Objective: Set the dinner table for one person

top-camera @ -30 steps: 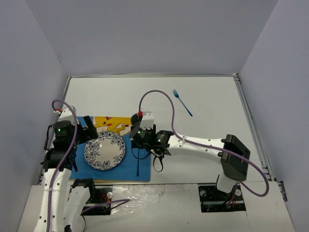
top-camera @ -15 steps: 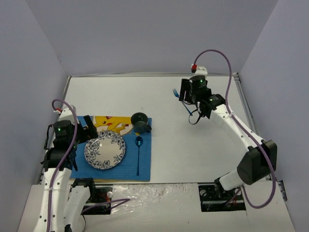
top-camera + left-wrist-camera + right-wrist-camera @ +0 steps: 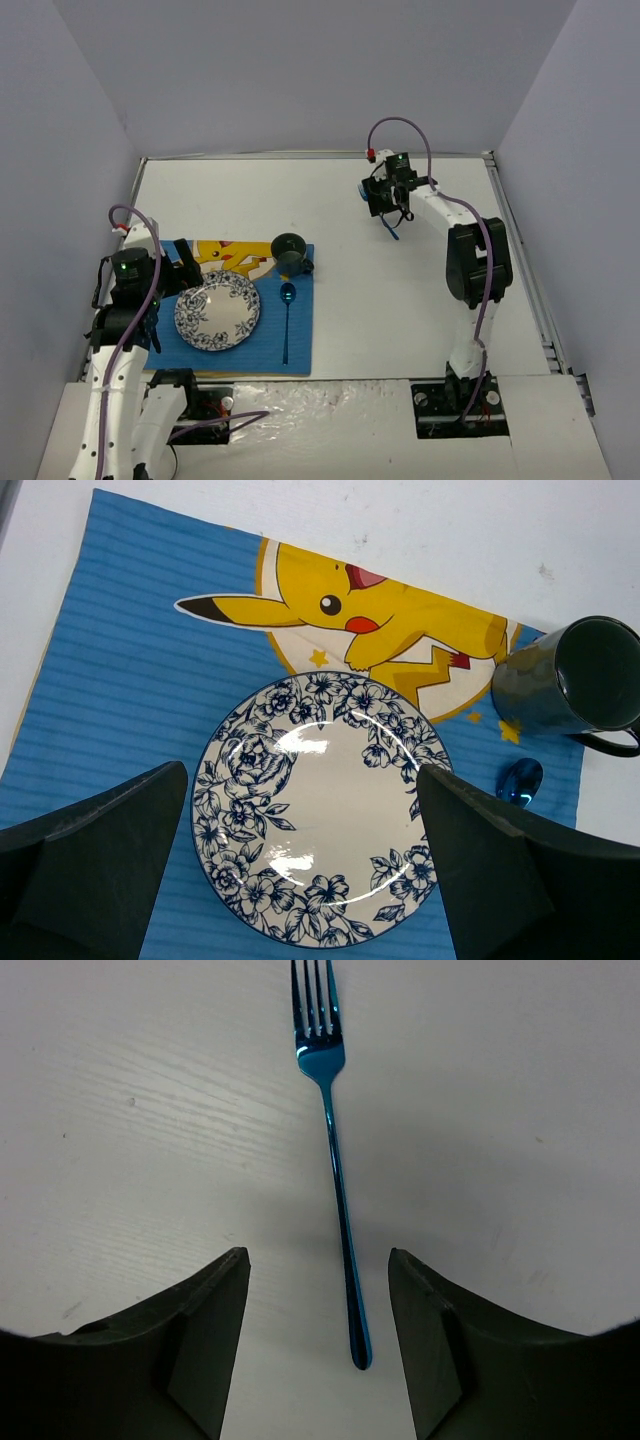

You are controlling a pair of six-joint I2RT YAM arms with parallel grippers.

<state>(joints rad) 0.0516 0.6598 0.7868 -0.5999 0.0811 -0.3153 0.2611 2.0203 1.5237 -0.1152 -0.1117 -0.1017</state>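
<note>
Because the fork [image 3: 335,1180] lies thin and flat on the white table [image 3: 130,1080], well apart from the mat [image 3: 110,660], the right gripper [image 3: 318,1290], fingers apart over the handle, could pinch crooked and drop it. The left gripper [image 3: 300,790] hangs open above the plate [image 3: 320,810].

right pincer [image 3: 318,1265] | moved off placemat [image 3: 300,355] | now spread over fork [image 3: 335,1180]

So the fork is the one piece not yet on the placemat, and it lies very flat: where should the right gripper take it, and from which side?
Probably mid-handle, straight down from above. The fork lies flat on the table, its thin handle running lengthwise between the right gripper's open fingers, so they would close across its narrow width; the tines are wider.
</note>
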